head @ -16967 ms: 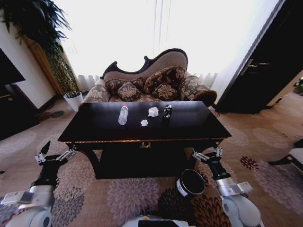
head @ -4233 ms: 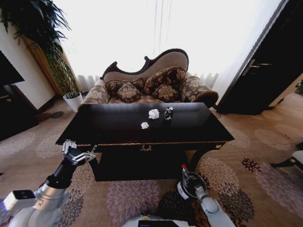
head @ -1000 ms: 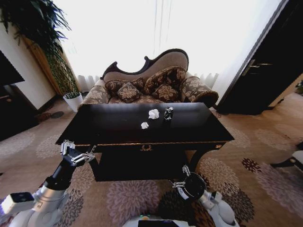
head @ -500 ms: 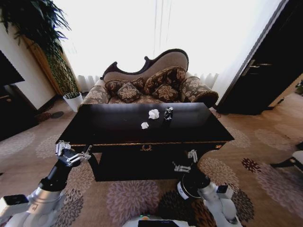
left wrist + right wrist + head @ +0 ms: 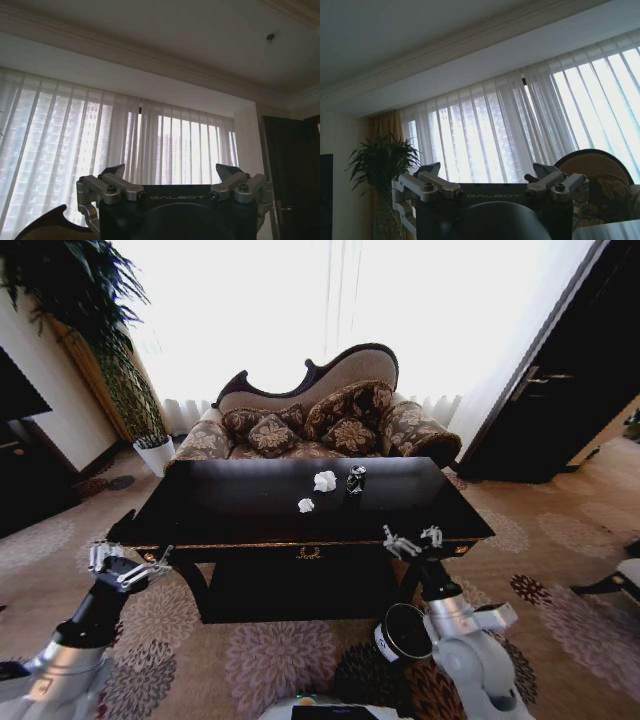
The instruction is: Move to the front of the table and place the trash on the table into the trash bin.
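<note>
Here the table runs lengthwise left to right

Both arms are raised with wrists pointing up: the left gripper stands high at the left, fingers spread apart; the right gripper stands lower, fingers likewise parted and empty

Two paper wads and a can are sitting on the table at my twelve o'clock, can rightmost. The trash bin is standing on the floor before the table at my one o'clock. A sofa is standing behind the table.
</note>
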Robot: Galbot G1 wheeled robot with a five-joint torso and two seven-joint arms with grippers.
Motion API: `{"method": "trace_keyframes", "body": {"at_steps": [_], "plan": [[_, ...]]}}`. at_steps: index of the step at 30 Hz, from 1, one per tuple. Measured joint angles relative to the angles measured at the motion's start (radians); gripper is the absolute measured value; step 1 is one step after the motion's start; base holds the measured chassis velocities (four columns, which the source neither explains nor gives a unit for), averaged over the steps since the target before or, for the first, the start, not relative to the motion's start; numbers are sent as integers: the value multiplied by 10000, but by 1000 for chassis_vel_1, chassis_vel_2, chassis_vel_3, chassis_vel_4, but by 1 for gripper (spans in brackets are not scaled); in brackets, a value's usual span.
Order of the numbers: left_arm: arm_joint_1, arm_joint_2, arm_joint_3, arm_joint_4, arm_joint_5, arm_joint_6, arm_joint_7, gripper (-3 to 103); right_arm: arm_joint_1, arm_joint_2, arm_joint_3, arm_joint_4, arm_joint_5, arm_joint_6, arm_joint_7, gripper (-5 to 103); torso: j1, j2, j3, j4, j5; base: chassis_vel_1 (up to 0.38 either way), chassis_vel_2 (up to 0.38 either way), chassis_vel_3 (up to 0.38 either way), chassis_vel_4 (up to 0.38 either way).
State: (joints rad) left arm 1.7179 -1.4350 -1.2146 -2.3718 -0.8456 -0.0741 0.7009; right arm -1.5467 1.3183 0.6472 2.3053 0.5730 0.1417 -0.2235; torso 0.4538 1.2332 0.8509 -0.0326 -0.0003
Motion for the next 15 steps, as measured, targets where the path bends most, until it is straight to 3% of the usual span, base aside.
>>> {"method": "trace_keyframes", "body": {"at_steps": [3, 5, 7, 12, 15], "plan": [[-36, 43, -60, 56, 7, 9, -263, 100, 41, -79, 0, 1, -127, -15, 126, 100, 0, 0, 0, 2, 0, 0, 0, 0, 0], [-119, 160, -138, 134, 77, 205, -1246, 100, 150, -231, -108, 9, -532, -83, 563, 100, 0, 0, 0, -1, 1, 0, 0, 0, 0], [-148, 223, -265, 203, 97, 311, -1671, 100, 262, -326, -189, -22, -770, -130, 713, 100, 0, 0, 0, 1, -1, 0, 0, 0, 0], [-266, 451, -720, 460, 63, 509, -2176, 100, 466, -647, -494, -182, -997, -240, 944, 100, 0, 0, 0, 1, 0, 0, 0, 0, 0], [-389, 863, -1198, 875, -42, 563, -2373, 100, 796, -1287, -877, -412, -1107, -432, 1327, 100, 0, 0, 0, 2, 0, 0, 0, 0, 0]]}}
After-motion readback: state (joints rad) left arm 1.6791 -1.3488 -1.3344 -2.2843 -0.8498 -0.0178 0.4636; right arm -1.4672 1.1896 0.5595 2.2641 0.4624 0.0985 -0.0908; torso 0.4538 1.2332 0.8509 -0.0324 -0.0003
